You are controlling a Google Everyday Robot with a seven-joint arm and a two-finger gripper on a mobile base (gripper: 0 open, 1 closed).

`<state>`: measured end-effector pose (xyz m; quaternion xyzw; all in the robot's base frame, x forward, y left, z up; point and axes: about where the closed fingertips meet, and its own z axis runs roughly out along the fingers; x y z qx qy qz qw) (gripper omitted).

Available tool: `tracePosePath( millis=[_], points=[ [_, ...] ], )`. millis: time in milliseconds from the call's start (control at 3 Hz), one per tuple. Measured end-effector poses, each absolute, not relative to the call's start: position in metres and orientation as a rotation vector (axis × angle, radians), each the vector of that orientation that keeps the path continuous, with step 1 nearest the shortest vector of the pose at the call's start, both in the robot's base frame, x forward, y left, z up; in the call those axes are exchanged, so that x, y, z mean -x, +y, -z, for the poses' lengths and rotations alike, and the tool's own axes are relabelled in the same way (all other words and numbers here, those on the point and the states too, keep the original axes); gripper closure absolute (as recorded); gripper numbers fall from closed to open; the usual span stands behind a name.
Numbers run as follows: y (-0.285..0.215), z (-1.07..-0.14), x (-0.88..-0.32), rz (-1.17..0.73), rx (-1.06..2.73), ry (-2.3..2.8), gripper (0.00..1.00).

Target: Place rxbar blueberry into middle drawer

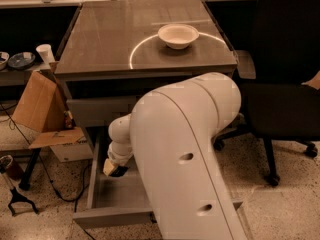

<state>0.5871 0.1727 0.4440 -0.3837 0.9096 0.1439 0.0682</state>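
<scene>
Gripper (116, 169) inside open middle drawer (112, 216); drawer's left wall just beside it. Grip state: can't tell.

White arm (185, 154) fills centre of view, big upper link rising from btm right. It bends down-left to a rounded wrist (121, 134). Gripper (116, 168) hangs below wrist, pointing down, lower left-centre, beside upper link.

The smooth white plastic arm shell (185, 149) has a soft sheen. Its dark gripper (116, 169) hangs in the left of the matt grey middle drawer (110, 217). The grey-brown tabletop (125, 39) looks smooth, the white bowl (178, 35) glossy, the brown cardboard box (37, 104) matt.
</scene>
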Motion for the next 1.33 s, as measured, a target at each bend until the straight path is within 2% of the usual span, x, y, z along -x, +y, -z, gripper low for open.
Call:
tracePosePath(
  millis=[333,667,1000,1333],
  points=[
    [0.1712,-0.4387,-0.5917,-0.429,1.092,2.771,0.35],
    [0.1754,-0.4392,-0.5971,-0.428,1.052,2.789,0.04],
    [0.1754,-0.4392,-0.5970,-0.428,1.052,2.789,0.00],
    [0.1754,-0.4392,-0.5970,-0.428,1.052,2.789,0.00]
  ],
)
